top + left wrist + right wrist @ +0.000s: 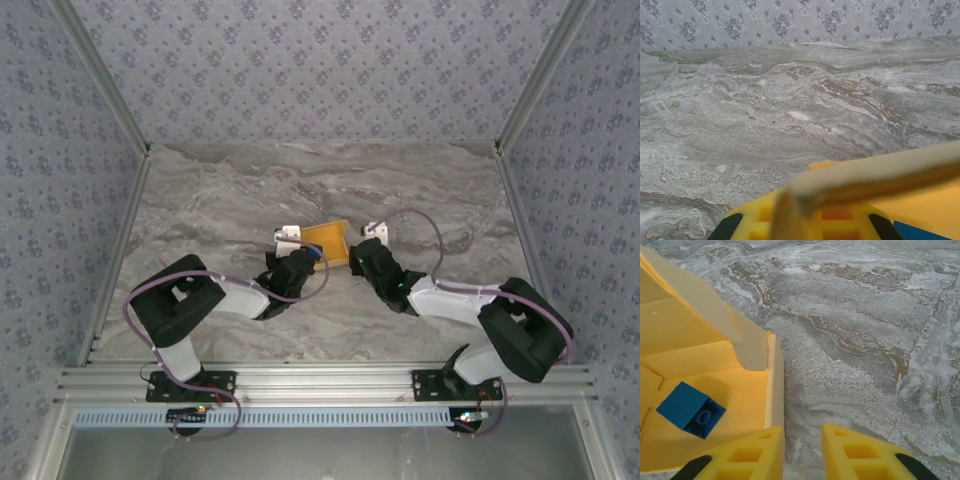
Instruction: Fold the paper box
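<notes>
Left gripper (300, 258) and right gripper (363, 254) flank the paper box (328, 240), which lies between them, just past their tips, on the marble table (200, 200).

From the left wrist, the claw looks pinched shut on a blurred cardboard edge.

From the right wrist, the claw is parted and empty, the box wall (775, 385) ahead of its left finger and a blue brick (690, 410) inside. The card is likely light, thin and easily creased, so grip it at wall edges.
</notes>
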Available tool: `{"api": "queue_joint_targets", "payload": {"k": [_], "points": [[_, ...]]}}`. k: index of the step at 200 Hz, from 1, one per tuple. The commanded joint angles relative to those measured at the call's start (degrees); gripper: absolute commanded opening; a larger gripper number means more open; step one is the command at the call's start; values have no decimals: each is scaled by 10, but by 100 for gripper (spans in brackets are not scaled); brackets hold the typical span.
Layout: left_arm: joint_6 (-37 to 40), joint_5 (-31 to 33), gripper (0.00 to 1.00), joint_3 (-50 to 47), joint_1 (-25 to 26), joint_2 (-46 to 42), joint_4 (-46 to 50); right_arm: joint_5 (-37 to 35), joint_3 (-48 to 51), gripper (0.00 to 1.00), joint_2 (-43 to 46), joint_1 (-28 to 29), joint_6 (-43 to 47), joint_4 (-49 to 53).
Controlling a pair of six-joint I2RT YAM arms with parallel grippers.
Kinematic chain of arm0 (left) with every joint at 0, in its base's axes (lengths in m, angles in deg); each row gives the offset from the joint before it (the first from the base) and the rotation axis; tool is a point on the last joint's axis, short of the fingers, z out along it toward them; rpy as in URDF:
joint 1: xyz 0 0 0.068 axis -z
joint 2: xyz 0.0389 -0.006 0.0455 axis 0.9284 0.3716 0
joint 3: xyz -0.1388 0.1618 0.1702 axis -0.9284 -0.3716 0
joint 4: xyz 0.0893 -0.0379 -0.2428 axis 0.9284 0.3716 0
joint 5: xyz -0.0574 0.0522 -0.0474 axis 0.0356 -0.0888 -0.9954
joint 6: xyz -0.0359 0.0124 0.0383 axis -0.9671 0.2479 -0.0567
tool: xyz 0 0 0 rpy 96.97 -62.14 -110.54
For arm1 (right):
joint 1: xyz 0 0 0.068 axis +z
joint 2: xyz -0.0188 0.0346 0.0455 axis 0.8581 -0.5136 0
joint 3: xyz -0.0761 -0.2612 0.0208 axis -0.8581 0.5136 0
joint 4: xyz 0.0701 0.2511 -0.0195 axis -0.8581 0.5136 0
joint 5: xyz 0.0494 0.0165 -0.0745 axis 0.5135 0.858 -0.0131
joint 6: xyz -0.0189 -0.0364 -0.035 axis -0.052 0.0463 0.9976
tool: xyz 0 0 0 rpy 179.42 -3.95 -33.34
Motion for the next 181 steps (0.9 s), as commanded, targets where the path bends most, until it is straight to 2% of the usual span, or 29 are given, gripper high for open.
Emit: {"api": "queue_joint_targets", "payload": {"k": [1,22,43,79,100,132,181], "points": [[26,9,0,-13,-4,19,25,12,8,29,45,1,17,35],[36,8,0,-13,-4,18,21,24,3,29,94,-3,49,71],[43,6,0,-14,-3,18,19,75,-29,37,131,-24,83,113],[54,6,0,-12,0,17,15,168,-120,47,125,-66,118,173],[55,6,0,-11,1,18,14,199,-190,52,80,-81,130,212],[55,6,0,-8,4,19,15,218,-315,53,-37,-92,132,305],[53,9,0,-2,8,17,24,236,-388,52,-134,-90,125,363]]}}
